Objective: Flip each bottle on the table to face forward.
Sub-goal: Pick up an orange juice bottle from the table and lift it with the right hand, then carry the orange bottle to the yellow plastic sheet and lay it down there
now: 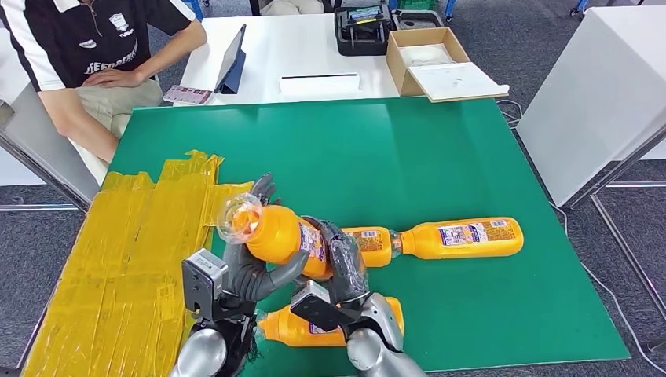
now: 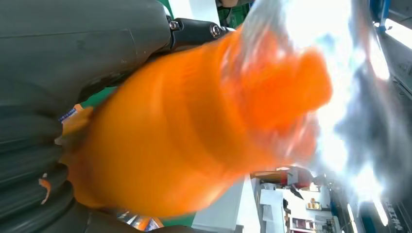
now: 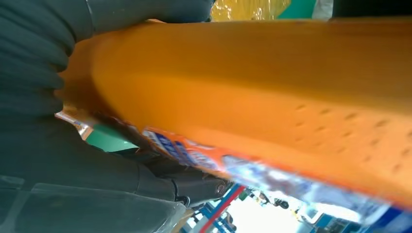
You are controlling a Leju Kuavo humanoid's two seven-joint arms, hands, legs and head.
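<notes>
Presently both hands clamp one bottle [image 1: 287, 236] above the mat [image 1: 440, 157]: left hand [image 1: 247, 263] near its neck, right hand [image 1: 342, 267] at the label, probably to rotate it. Two bottles [image 1: 463, 238] lie flat nearby.

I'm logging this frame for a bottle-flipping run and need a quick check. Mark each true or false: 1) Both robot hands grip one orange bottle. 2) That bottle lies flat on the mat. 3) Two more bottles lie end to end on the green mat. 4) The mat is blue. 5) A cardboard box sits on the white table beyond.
1) True: the left hand and right hand both hold the lifted bottle.
2) False: it is raised and tilted above the green mat.
3) True: the middle bottle and the far-right bottle lie in a line.
4) False: it is green.
5) True: the cardboard box is there.
</notes>
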